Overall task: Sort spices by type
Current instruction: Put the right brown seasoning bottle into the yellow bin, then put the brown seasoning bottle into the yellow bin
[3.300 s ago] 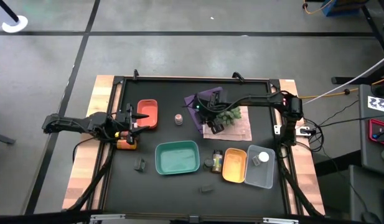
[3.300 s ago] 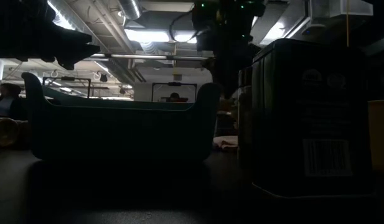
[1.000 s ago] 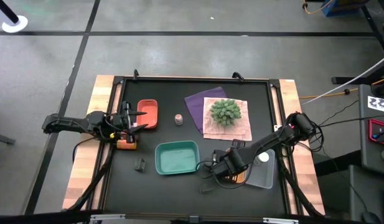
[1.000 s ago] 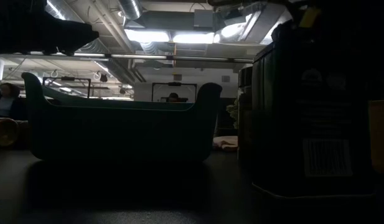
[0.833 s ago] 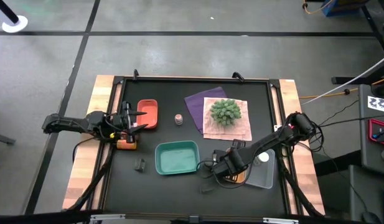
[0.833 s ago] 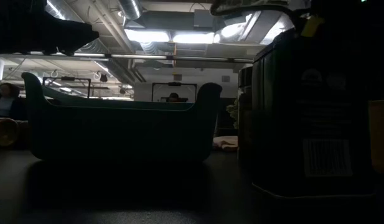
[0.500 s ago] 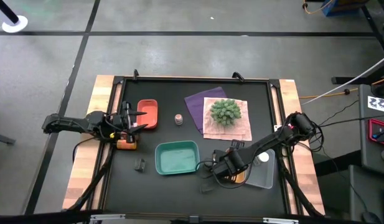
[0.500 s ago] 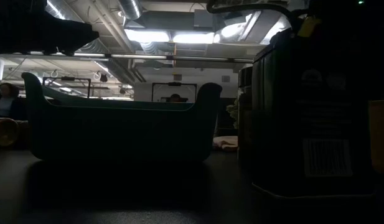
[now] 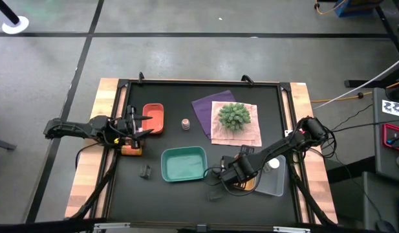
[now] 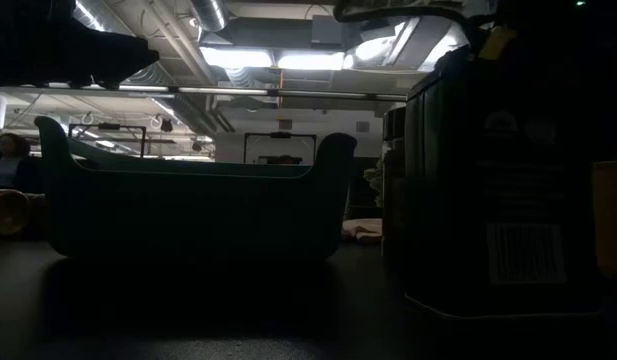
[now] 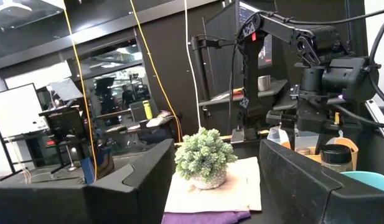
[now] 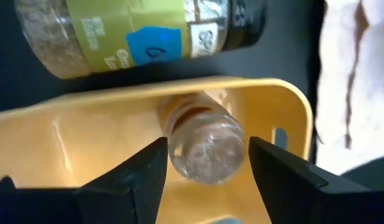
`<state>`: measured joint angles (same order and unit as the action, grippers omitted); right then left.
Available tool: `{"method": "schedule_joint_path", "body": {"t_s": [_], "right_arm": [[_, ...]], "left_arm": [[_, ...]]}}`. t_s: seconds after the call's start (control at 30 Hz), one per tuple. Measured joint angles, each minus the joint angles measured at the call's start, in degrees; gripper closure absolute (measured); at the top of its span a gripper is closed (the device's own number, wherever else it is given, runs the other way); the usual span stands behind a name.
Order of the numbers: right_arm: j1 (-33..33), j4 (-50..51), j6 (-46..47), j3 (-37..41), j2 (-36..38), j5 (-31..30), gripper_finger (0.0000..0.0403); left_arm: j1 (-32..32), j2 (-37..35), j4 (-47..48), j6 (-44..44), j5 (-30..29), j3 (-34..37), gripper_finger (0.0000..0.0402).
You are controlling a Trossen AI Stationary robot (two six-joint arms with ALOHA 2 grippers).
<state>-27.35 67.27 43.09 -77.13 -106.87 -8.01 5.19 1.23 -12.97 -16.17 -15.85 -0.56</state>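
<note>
Jar [image 12: 201,140] in orange tray [image 12: 86,143] | right gripper [image 12: 204,163] parted, seemingly loose | hidden from above

Robotics lab: arm rigs [image 11: 304,43], exposed ducting [image 10: 218,20]

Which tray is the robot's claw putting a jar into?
The orange tray, not the teal, red or clear ones. The right gripper sits right over it, fingers spread either side of a clear jar inside.
</note>
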Motion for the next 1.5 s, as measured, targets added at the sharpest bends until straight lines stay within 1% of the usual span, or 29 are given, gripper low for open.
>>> {"method": "schedule_joint_path", "body": {"t_s": [0.43,0.5,0.63,0.77,0.83,0.93,1.0,1.07,1.1,1.2,1.27,1.37,1.5], "right_arm": [[0.00,12.52,-0.15,-8.62,0.00,0.00,0.0178],[0.00,14.53,-1.36,-9.99,0.00,-0.84,0.0178],[0.13,17.28,-4.51,-13.31,0.00,-6.69,0.0178],[1.82,18.37,-9.82,-16.98,0.00,-13.52,0.0178],[3.32,18.09,-14.46,-18.72,0.00,-17.09,0.0178],[6.27,16.34,-23.76,-20.65,0.00,-21.76,0.0178],[9.00,12.87,-31.77,-21.36,0.00,-22.92,0.0178],[12.25,8.05,-40.65,-21.57,0.00,-21.81,0.0178],[13.92,5.26,-45.39,-21.59,0.00,-20.21,0.0178],[19.45,-2.05,-58.94,-21.61,0.00,-12.04,0.0178],[23.19,-6.85,-65.83,-21.61,0.00,-6.56,0.0178],[28.44,-14.17,-71.90,-21.61,0.00,-0.42,0.0178],[34.03,-23.42,-73.48,-21.61,-0.05,4.82,0.0178]], "left_arm": [[0.01,-0.01,-0.02,1.18,0.01,0.00,0.0174],[0.00,-0.02,-0.04,1.18,-0.01,0.00,0.0174],[0.00,0.00,-0.15,1.21,0.00,0.02,0.0174],[0.01,-0.01,-0.15,1.21,0.01,0.02,0.0174],[0.02,0.00,-0.15,1.21,0.01,0.00,0.0174],[0.00,0.00,-0.15,1.21,0.01,0.00,0.0174],[0.00,-0.02,-0.15,1.21,0.01,0.00,0.0174],[0.02,0.00,-0.15,1.21,0.00,0.00,0.0174],[0.00,-0.01,-0.14,1.21,0.00,0.00,0.0174],[0.00,0.00,-0.13,1.21,0.01,0.00,0.0174],[0.02,0.00,-0.11,1.21,-0.01,0.01,0.0174],[0.01,-0.01,-0.02,1.29,0.01,0.00,0.0174],[0.02,0.00,0.55,2.94,0.01,0.02,0.0174]]}}
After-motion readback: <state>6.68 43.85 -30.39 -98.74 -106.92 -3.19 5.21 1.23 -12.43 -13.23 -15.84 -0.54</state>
